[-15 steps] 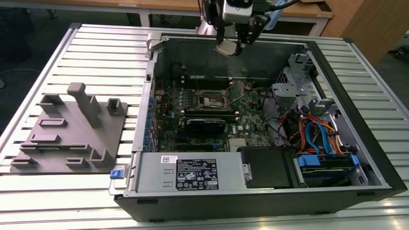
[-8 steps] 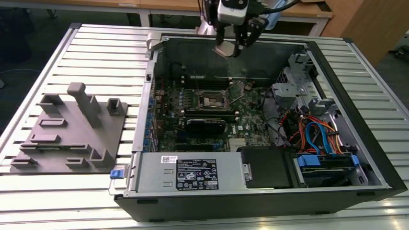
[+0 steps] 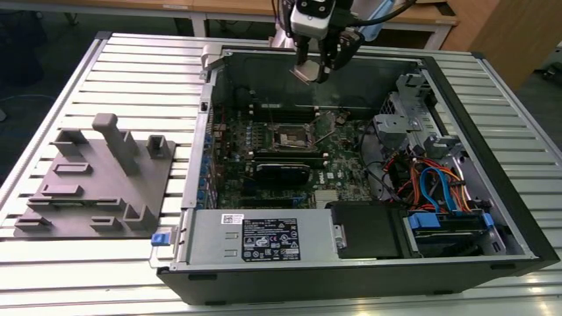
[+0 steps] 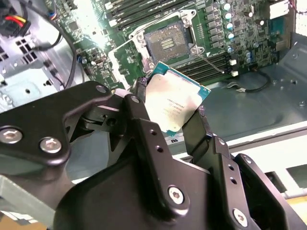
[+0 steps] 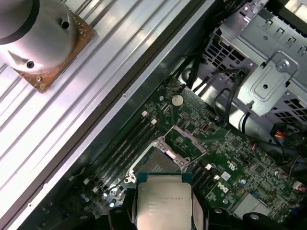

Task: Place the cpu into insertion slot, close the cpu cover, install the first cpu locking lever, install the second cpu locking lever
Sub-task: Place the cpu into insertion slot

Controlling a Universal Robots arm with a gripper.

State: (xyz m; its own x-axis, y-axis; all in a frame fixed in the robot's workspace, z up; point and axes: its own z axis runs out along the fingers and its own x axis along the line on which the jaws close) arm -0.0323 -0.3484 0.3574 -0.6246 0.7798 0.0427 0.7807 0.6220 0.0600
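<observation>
My gripper (image 3: 314, 70) is up in the air above the open computer case (image 3: 491, 164), over the case edge opposite the silver power supply (image 3: 255, 240). My jaws are closed down to the width of the cpu (image 3: 306, 71) and grip it by two opposite edges. I can see its silver-grey top in both wrist views, (image 4: 175, 108) and (image 5: 164, 203), with a black finger (image 4: 139, 103) pressed against each side. The chip hangs tilted and touches nothing but me.

Below me is the green motherboard (image 3: 263, 171) on the floor of the case. The insertion slot (image 3: 291, 137) sits near the middle of the board, well apart from the chip. It is a dark square with a silver rim (image 4: 169, 44), with long memory slots (image 5: 120, 148) on either side of it. In the first wrist view the cpu cover (image 5: 188, 142) looks swung up off the socket, along one socket edge.

The case rests on the slatted metal table (image 3: 131, 59). A grey fixture plate (image 3: 88, 178) lies beside the case, toward the exterior view's left edge of the table.
</observation>
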